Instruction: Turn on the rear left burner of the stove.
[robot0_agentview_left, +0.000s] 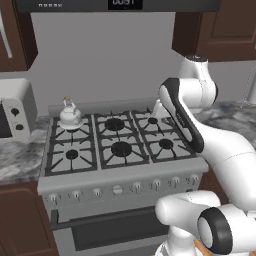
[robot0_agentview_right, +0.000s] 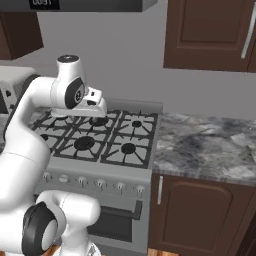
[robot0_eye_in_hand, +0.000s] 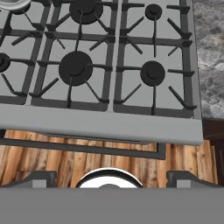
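One stove (robot0_agentview_left: 120, 172), six burners, one kettle (robot0_agentview_left: 70, 116), one toaster oven (robot0_agentview_left: 15, 107).

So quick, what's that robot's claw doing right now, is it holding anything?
Gripper: open, holding nothing; its two dark tips stand wide apart above the stove, touching no knob.

White arm rises from base, elbow bent high, forearm folded back twd upper joint. Wrist sits high, hand angled fwd and down. Claw (robot0_eye_in_hand: 112, 181) w/ two dark finger tips (robot0_eye_in_hand: 40, 178) set wide apart, nothing btwn them. Claw itself hidden behind forearm in left base view.
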